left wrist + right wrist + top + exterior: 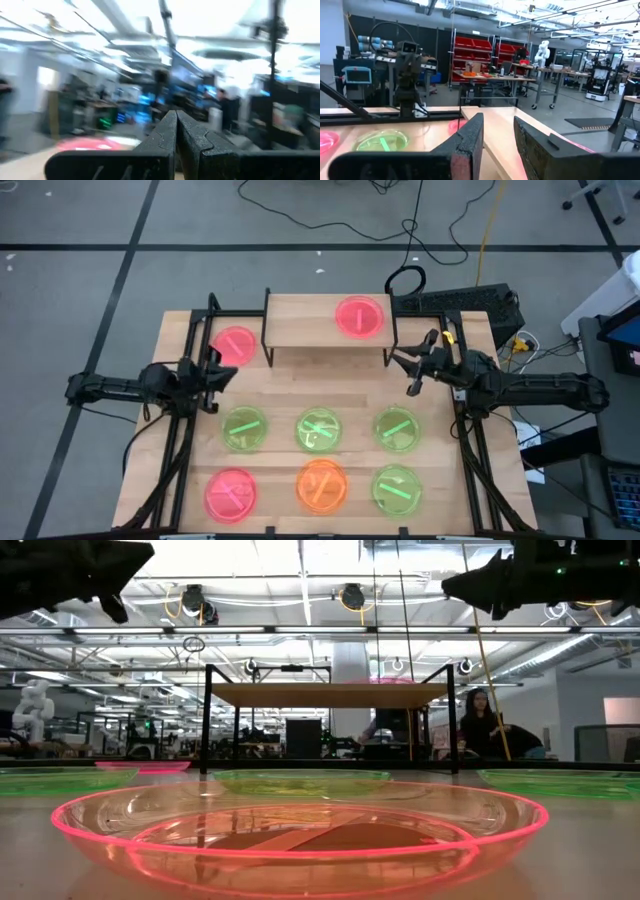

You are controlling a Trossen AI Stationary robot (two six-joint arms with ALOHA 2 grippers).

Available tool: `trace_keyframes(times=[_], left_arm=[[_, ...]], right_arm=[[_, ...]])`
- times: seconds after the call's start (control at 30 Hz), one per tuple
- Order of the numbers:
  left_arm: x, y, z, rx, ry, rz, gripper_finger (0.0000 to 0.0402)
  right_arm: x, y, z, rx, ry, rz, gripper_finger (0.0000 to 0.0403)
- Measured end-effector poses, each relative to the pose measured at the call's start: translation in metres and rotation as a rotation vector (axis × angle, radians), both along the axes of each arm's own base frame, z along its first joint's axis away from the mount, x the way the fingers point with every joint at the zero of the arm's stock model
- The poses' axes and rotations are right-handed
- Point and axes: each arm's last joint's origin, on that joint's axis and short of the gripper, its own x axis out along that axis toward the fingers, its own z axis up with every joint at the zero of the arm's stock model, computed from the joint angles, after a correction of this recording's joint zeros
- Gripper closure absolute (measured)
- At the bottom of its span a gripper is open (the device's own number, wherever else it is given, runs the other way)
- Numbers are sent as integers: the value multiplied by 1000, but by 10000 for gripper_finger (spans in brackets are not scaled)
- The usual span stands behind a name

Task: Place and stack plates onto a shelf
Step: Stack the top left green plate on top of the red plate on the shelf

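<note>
The shelf stands at the table's far side with one pink plate lying flat on the right part of its board. Another pink plate lies on the table left of the shelf. Three green plates form a row at mid-table. In front of them lie a pink plate, an orange plate and a green plate. My right gripper hovers open and empty just right of the shelf, its fingers apart. My left gripper hovers shut and empty at the left, near the pink plate on the table.
Black frame rails run along the table's left and right sides under the arms. The shelf's thin black legs stand at its corners. Bare tabletop lies between the shelf and the green row. People sit in the room beyond.
</note>
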Motion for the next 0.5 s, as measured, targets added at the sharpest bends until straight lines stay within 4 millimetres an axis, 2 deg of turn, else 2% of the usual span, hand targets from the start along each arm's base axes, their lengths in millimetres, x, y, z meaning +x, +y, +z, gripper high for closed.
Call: trace_keyframes(times=[0.1,0.33,0.5], left_arm=[[2,2,6,-30,58,75,392],[17,5,23,-61,472,190,392],[34,4,32,-40,632,205,392]], right_arm=[[0,0,-1,-15,12,-2,312],[0,0,-1,-25,15,-4,312],[0,0,-1,-25,15,-4,312]])
